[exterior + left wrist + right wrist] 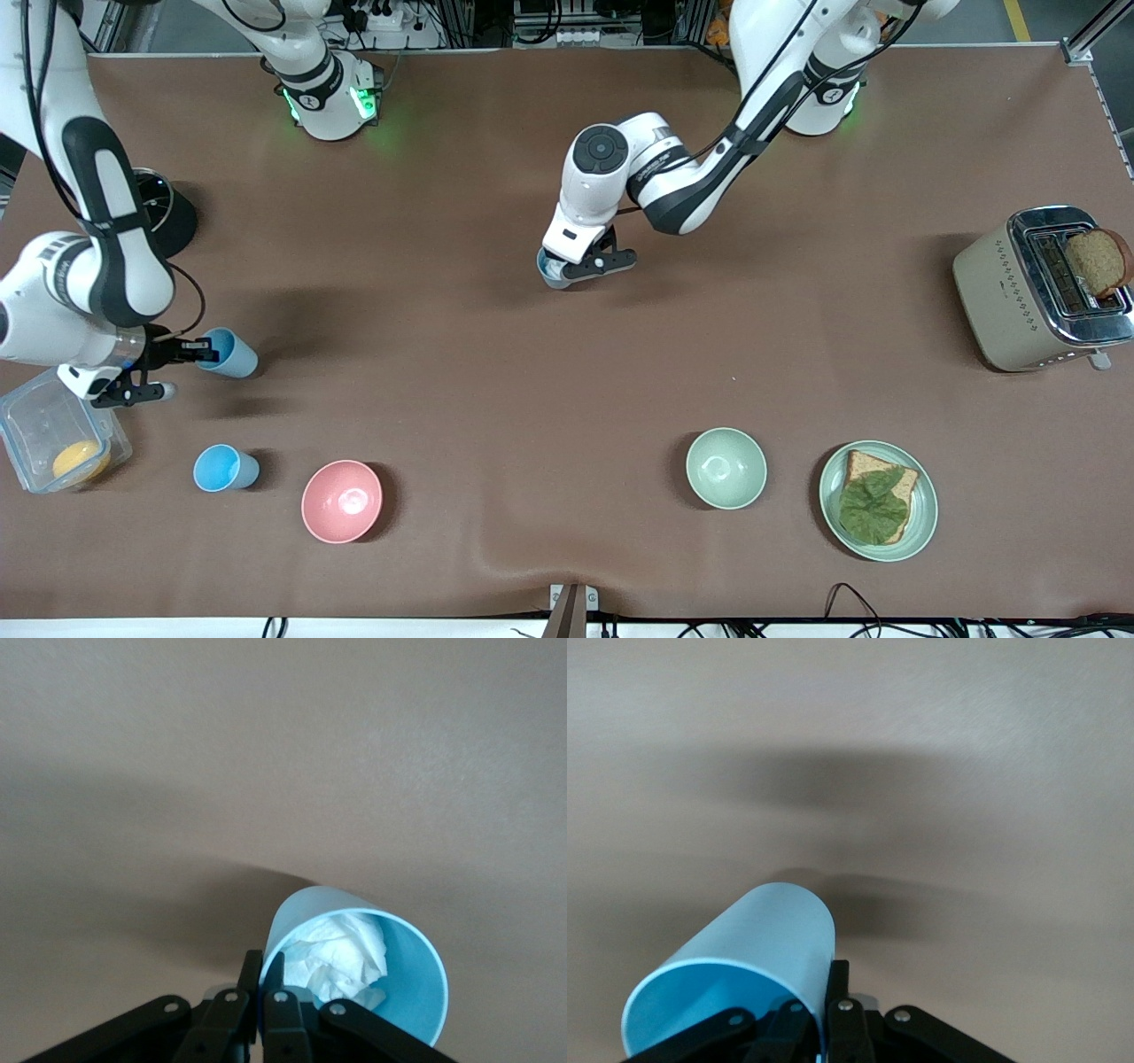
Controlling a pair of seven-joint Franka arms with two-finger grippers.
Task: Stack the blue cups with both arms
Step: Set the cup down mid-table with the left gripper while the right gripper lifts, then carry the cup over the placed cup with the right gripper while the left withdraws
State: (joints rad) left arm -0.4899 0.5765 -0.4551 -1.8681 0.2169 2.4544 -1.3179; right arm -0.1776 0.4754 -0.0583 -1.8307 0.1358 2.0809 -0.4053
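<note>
Brown mat-covered table (567, 372) fills the view, white edge strip along the bottom, cables and rack gear along the top by the green-lit arm bases. Toaster (1041, 288) at the left arm's end, bread slice (1099, 260) sticking out of one slot. Green plate (877, 501) with toast and a leaf, pale green bowl (726, 468) beside it, pink bowl (342, 501) toward the right arm's end, clear plastic container (55, 441) with something orange in it at that end.

Left gripper (567, 266) is over mid-table, fingers clamped on the rim of a blue cup (354, 979); crumpled white paper (341, 961) sits inside that cup.

Right gripper (182, 353) is near the right arm's end, fingers pinched on the rim of a second blue cup (230, 353), which is roughly upright with the mouth up. Cannot tell whether either held cup touches the table.

Third blue cup (225, 468) stands upright on the table, free, between container and pink bowl, nearer the front camera than the right gripper's cup.
</note>
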